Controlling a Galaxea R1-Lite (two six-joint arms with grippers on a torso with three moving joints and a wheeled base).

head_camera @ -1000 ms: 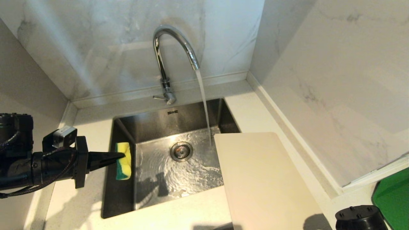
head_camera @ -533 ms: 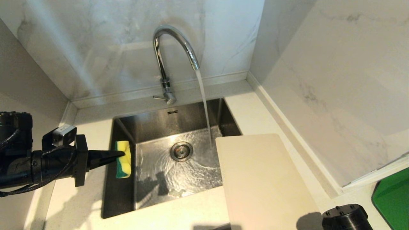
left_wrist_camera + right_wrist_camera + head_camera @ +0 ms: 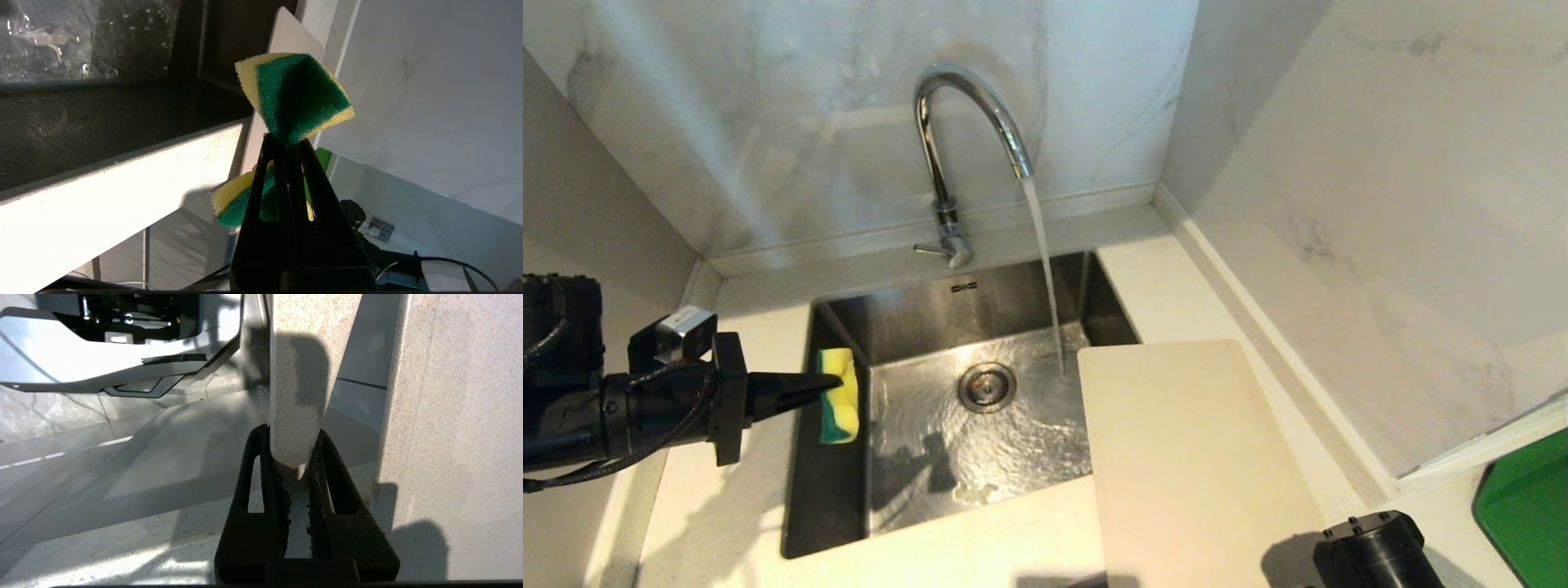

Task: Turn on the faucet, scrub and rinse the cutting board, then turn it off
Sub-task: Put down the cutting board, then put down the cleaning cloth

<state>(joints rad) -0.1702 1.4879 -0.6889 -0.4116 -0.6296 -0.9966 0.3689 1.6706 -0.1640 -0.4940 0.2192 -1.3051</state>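
Note:
The chrome faucet [image 3: 947, 147] is running, and its stream [image 3: 1045, 278] falls into the steel sink [image 3: 825, 490] just past the far edge of the cutting board [image 3: 1192, 465]. The cream board lies over the sink's right side and the counter. My right gripper [image 3: 295, 435] is shut on the board's near edge [image 3: 298, 396]; only its black wrist [image 3: 1376, 551] shows in the head view. My left gripper [image 3: 833, 380] hovers at the sink's left rim, shut on a green-and-yellow sponge [image 3: 840, 400], which bulges past the jaws [image 3: 298, 94]. The faucet's thin lever [image 3: 929, 250] points left.
Marble walls close in behind and to the right. The drain [image 3: 987, 386] sits mid-basin under rippling water. A green surface [image 3: 1527, 506] lies at the bottom right. Pale counter [image 3: 727, 506] runs along the sink's left and front.
The right arm's wrist has slid left along the bottom of the head view, and the board's far end has shifted slightly right. The left gripper and sponge have edged up a little.

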